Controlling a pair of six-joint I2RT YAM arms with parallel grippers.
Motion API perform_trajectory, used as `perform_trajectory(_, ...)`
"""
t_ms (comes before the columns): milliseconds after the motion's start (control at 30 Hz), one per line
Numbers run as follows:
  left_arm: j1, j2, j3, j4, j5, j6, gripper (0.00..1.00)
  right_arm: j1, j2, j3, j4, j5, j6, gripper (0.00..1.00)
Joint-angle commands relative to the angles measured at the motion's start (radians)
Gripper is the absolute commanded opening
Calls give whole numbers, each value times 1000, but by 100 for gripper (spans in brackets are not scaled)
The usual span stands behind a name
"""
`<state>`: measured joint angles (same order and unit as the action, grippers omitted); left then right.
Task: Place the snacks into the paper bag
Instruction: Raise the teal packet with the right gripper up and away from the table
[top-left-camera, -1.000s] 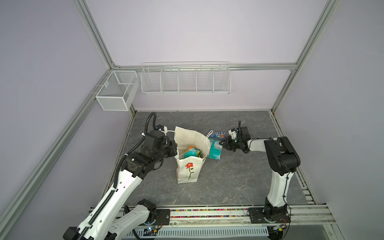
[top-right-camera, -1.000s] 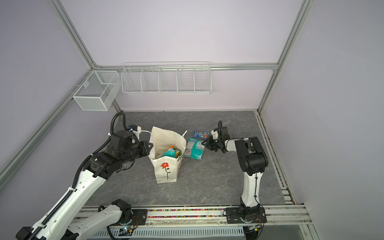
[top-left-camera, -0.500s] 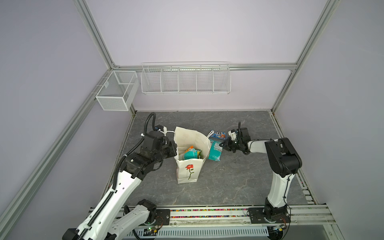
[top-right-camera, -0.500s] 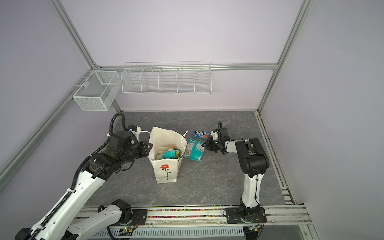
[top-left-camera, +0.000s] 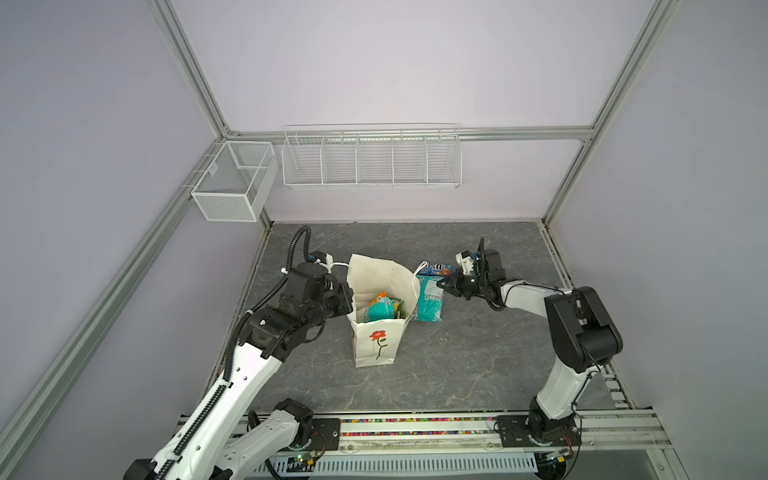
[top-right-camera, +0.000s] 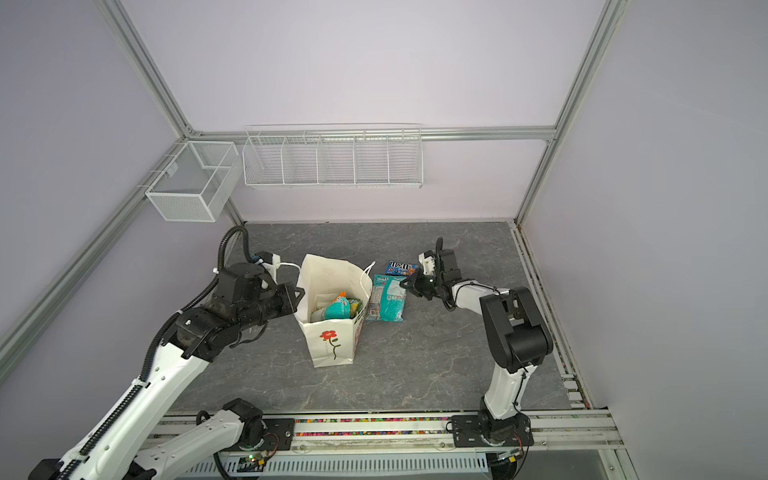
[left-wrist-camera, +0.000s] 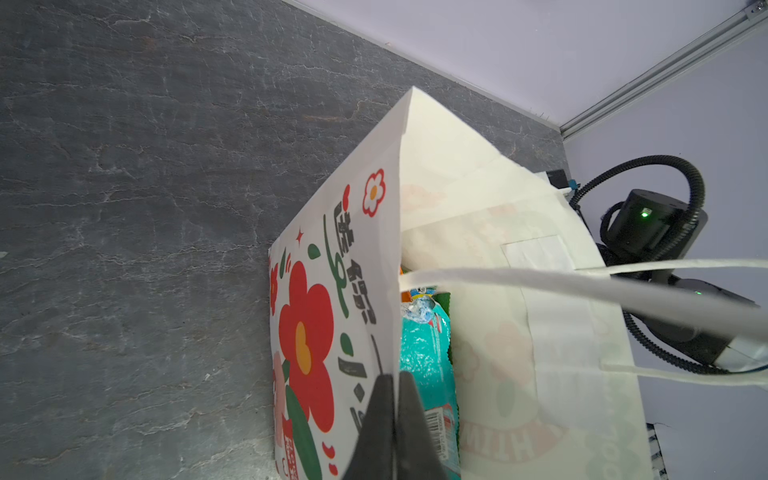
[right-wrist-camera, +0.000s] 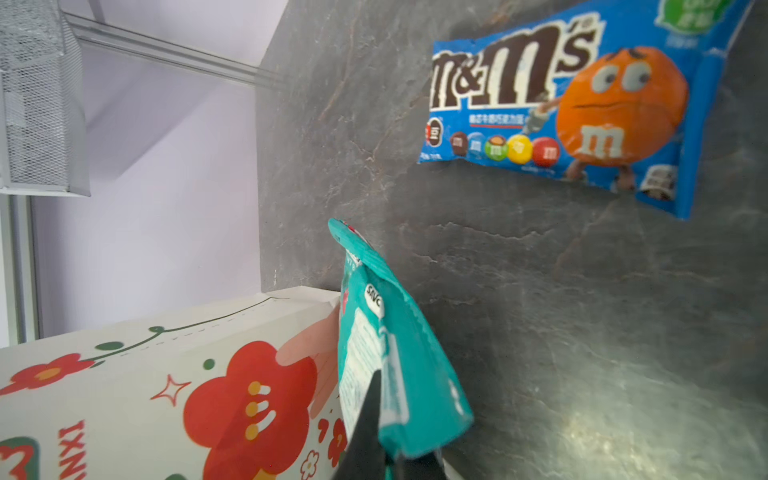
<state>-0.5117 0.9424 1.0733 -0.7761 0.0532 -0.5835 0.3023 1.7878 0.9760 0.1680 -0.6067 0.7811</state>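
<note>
The white paper bag (top-left-camera: 376, 353) (top-right-camera: 332, 353) stands upright mid-table with a red flower on its front. My left gripper (top-left-camera: 348, 291) (left-wrist-camera: 395, 376) is shut on its left rim. Inside lie several snacks, a teal packet (top-left-camera: 380, 309) (left-wrist-camera: 424, 353) on top. To the right of the paper bag a second teal bag (top-left-camera: 430, 301) (top-right-camera: 388, 299) (right-wrist-camera: 390, 345) lies against its side. My right gripper (top-left-camera: 442, 284) (right-wrist-camera: 384, 432) is shut on that bag's right edge. A blue M&M's pack (top-left-camera: 434, 268) (top-right-camera: 401, 268) (right-wrist-camera: 552, 112) lies flat just behind it.
A long white wire basket (top-left-camera: 370, 160) hangs on the back wall. A mesh basket (top-left-camera: 232, 183) hangs at the back left corner. The arms' base rail (top-left-camera: 415, 428) runs along the table's front edge. Metal frame posts stand at the back corners.
My right gripper's jaws have closed onto the edge of the teal bag outside the paper bag. My left gripper has kept its hold on the bag's rim.
</note>
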Motion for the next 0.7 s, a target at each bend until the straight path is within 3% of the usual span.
perform_trajectory(0,-5,-22,10,35,-3,2,0,10,-67,-10,-33,-2,-15,7)
perform_trajectory(667,-6,-13,34,52,24,-17,0,48,-360,6,-222,119,-101,7)
